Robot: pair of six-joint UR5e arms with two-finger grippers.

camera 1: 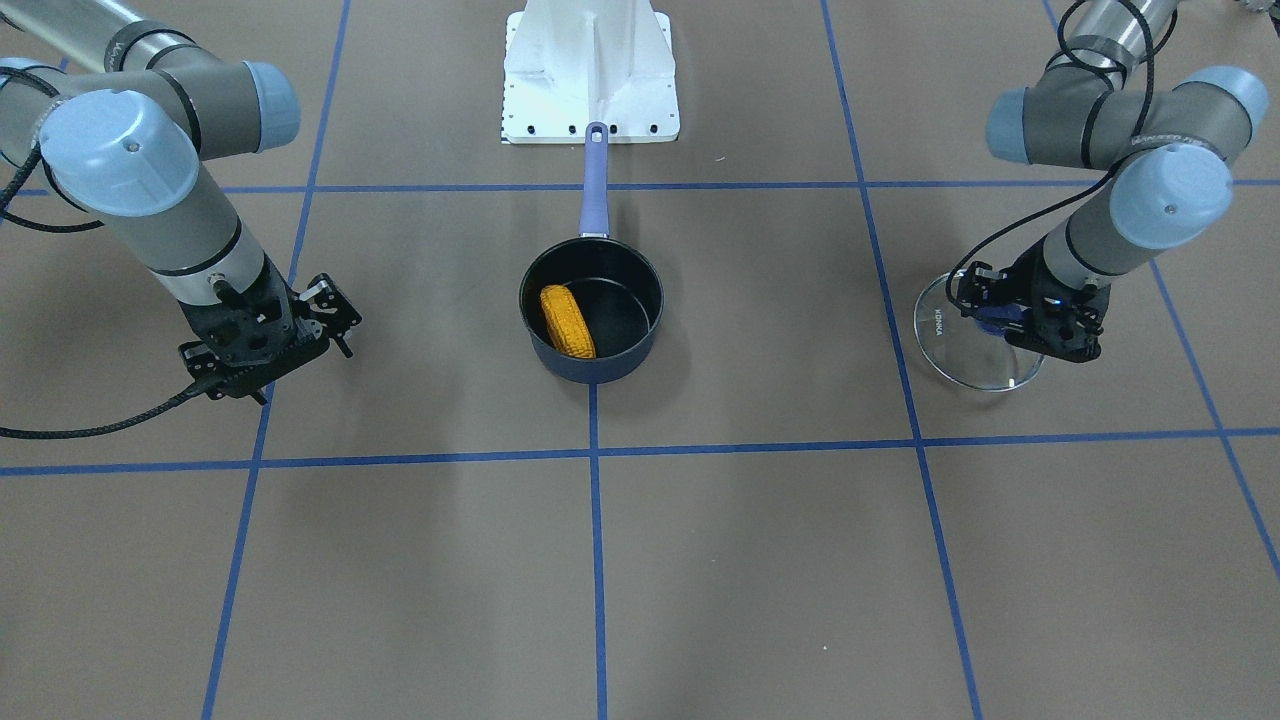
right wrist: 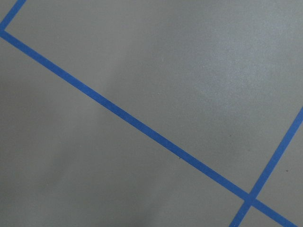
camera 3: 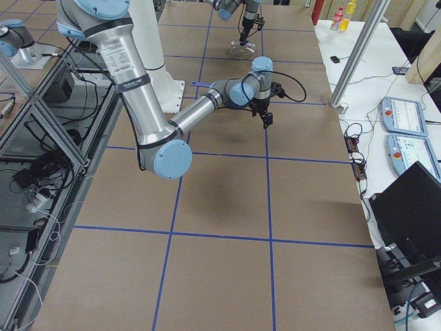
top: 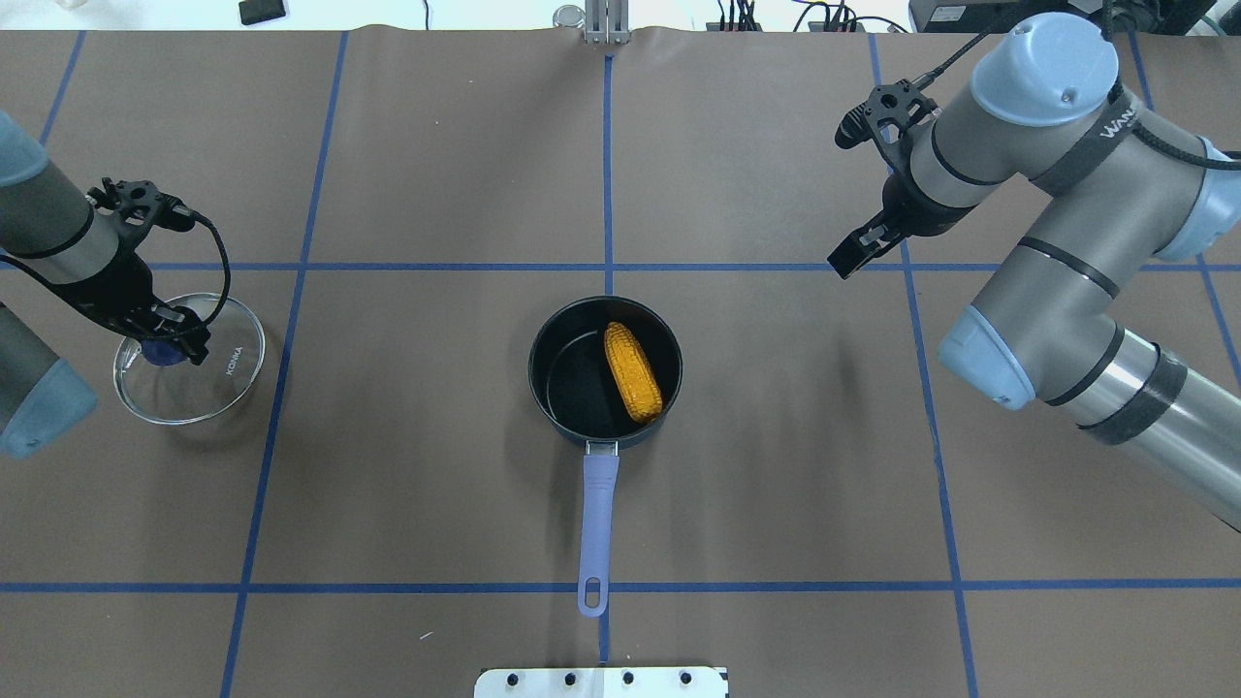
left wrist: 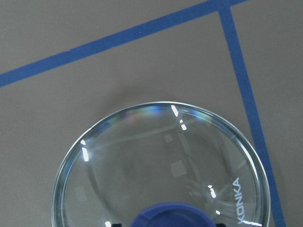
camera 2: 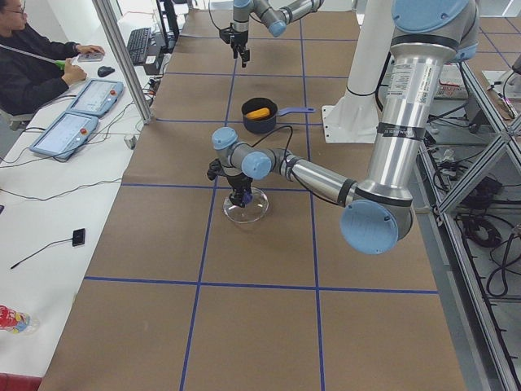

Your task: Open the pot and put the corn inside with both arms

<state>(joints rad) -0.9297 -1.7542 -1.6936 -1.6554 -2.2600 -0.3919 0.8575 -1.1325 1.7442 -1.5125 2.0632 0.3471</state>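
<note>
the lid point(left wrist: 142, 165) is glossy clear glass, the corn point(top: 633, 372) bumpy, the pot point(top: 572, 388) matt, the table cover point(top: 776, 485) smooth.

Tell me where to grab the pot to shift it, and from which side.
Grip the pot by its long handle, probably about mid-length. Come straight down from above with the jaws closing across its narrow width. The handle juts straight toward the robot's base with nothing beside it, whereas the round body is wide and has the corn lying inside.

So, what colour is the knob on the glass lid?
Purple-blue. The knob shows best in the left wrist-mounted view, at the bottom edge.
</note>
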